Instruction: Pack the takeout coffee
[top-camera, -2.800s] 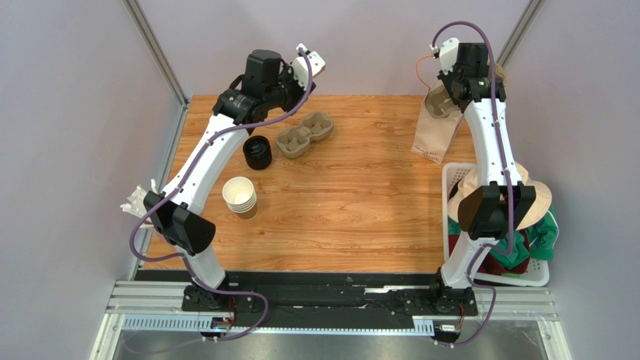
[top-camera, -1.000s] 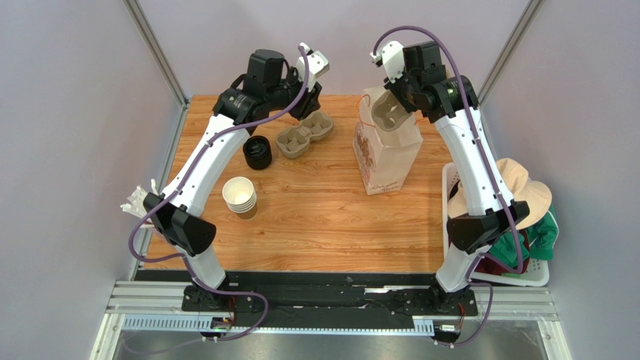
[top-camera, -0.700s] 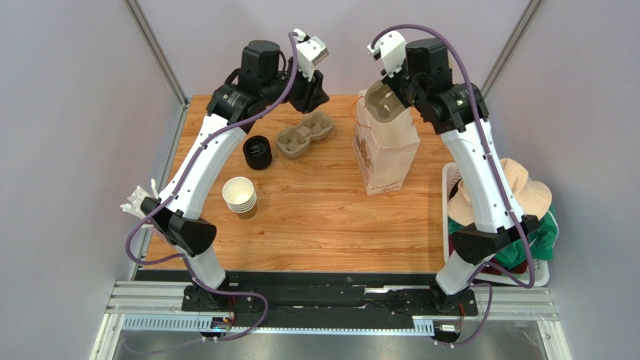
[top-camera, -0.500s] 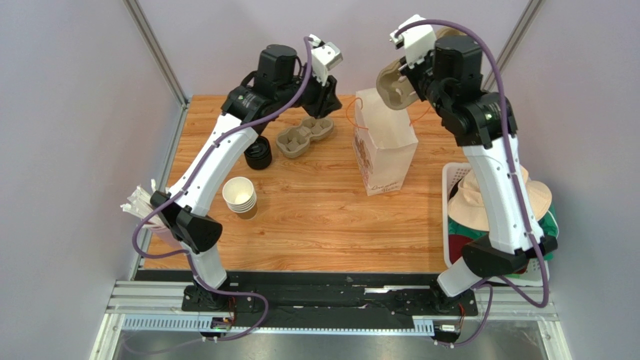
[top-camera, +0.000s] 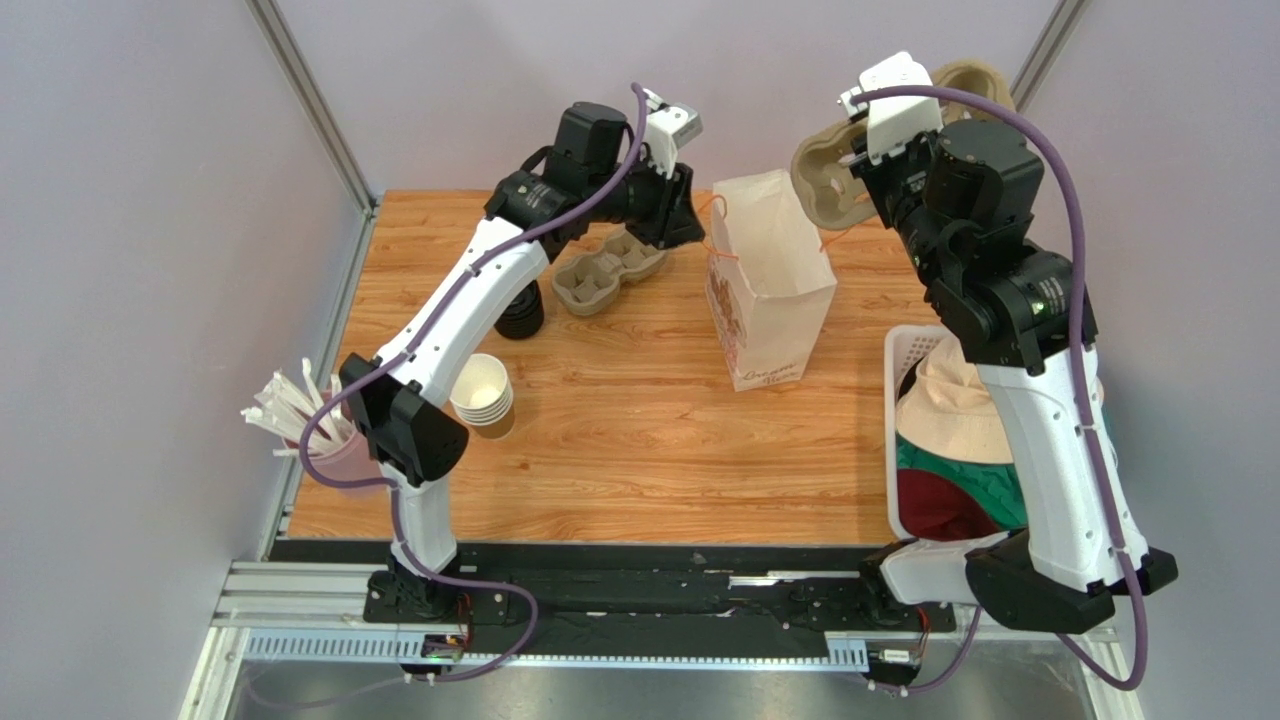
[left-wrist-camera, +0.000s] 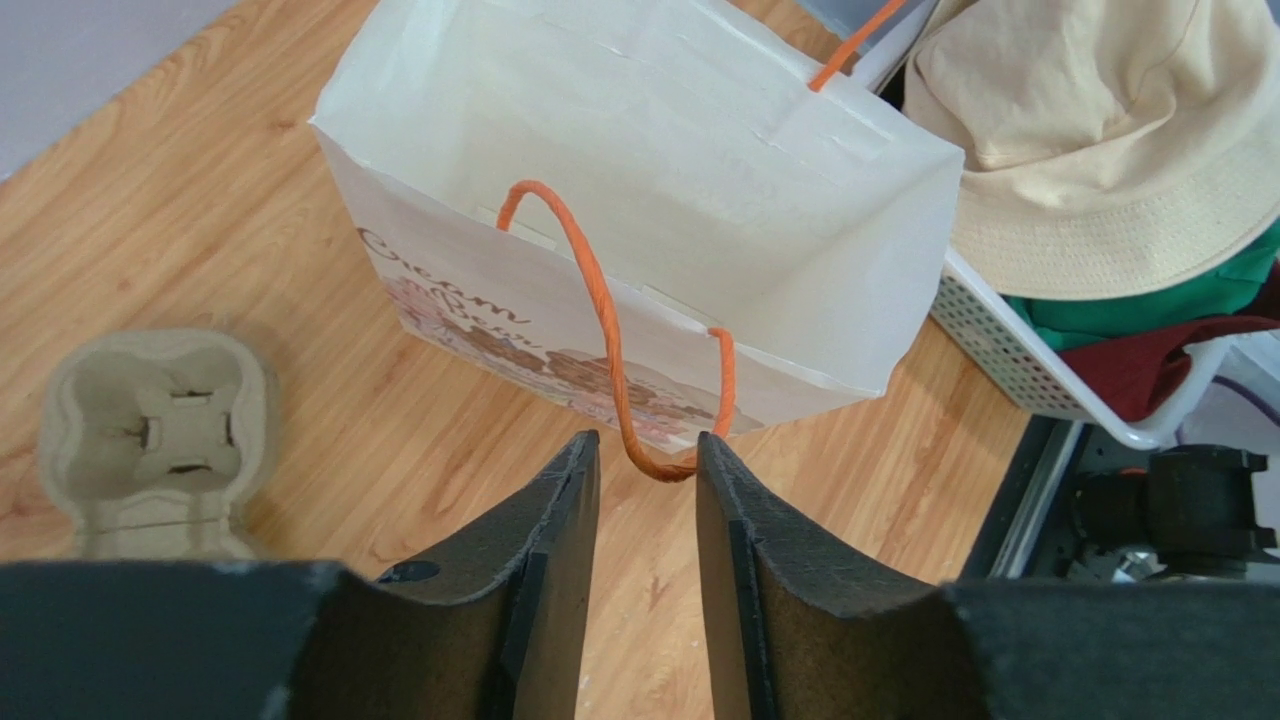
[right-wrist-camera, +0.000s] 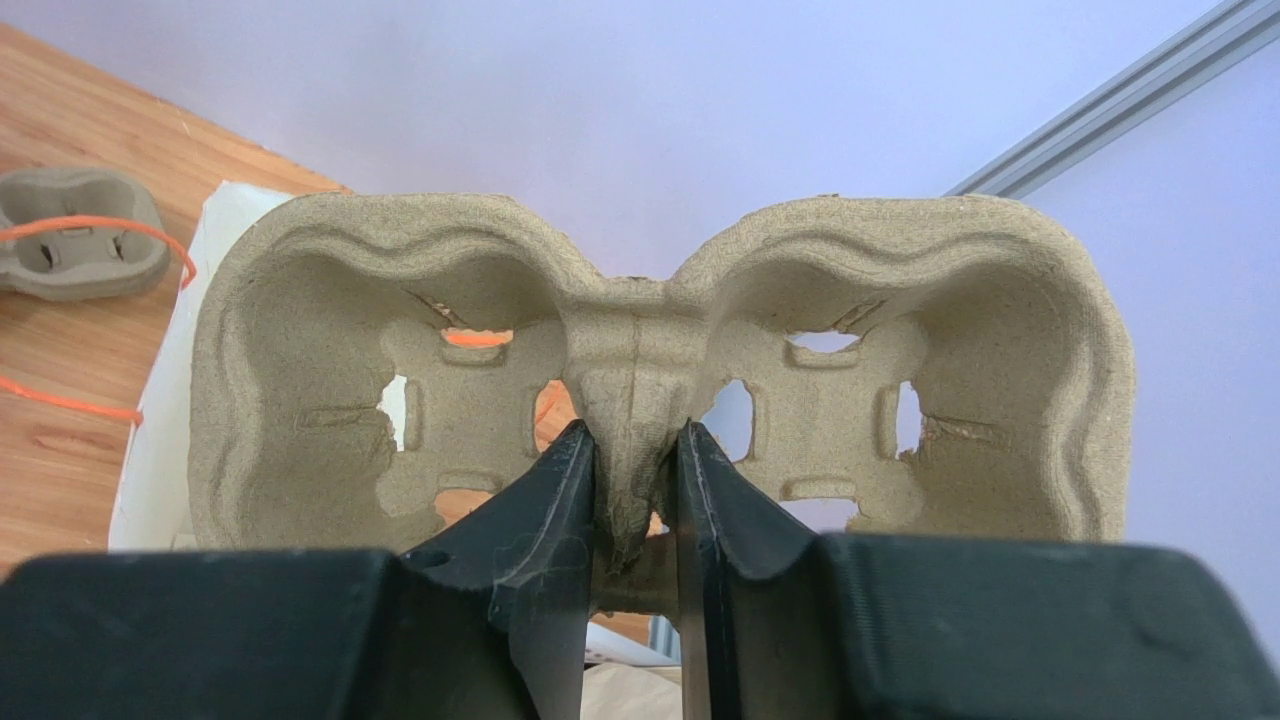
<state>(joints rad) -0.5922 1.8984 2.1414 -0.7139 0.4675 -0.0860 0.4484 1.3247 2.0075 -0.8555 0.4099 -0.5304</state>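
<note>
The paper bag (top-camera: 769, 278) stood upright on the table (top-camera: 661, 435), its mouth open and its white inside showing. The left claw (left-wrist-camera: 646, 438) hung at the bag's left rim. Its jaws were released and only narrowly apart, and the top of the loop of the bag's orange handle (left-wrist-camera: 609, 323) lay in the gap between them. The cord was not visibly pinched.

The right claw (right-wrist-camera: 634, 450) was clenched on the middle ridge of a pulp cup carrier (right-wrist-camera: 639, 338). It held the carrier in the air above the bag's far right corner. The carrier was turned on edge, with both hollows facing the wrist camera and the bag's rim just behind its lower edge.

A second cup carrier (top-camera: 609, 270) lay flat on the table to the left of the bag, near it but apart. Further left of the bag sat a stack of black lids (top-camera: 522, 312), partly hidden by the left arm. A stack of lidless cups (top-camera: 481, 393) stood on the near side of the lids. To the bag's right, a white basket (top-camera: 899, 353) at the table's edge held a tan hat (top-camera: 969, 405) over green and dark red cloth.

The takeout coffee, a lidded cup, did not show in any of the three views.
</note>
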